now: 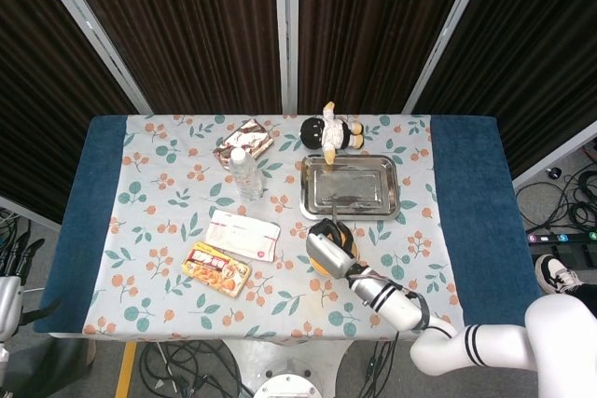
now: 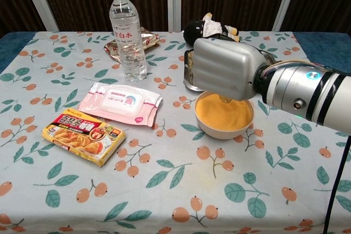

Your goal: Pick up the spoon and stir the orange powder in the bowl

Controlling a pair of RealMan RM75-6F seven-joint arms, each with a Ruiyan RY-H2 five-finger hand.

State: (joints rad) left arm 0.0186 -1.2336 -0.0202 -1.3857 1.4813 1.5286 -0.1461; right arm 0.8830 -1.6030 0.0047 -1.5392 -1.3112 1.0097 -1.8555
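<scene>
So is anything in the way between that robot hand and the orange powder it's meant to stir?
Nothing visible is. The right robot hand hangs directly over the white bowl of orange powder, with a bit of spoon tip poking out beneath it above the powder. The clear plastic water bottle and shiny metal tray stand off to the side.

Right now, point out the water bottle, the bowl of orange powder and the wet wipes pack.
water bottle (image 2: 127,42), chest view, on its label.
bowl (image 2: 222,131), chest view, on its white front wall.
wet wipes pack (image 2: 121,102), chest view, on its top face.
</scene>
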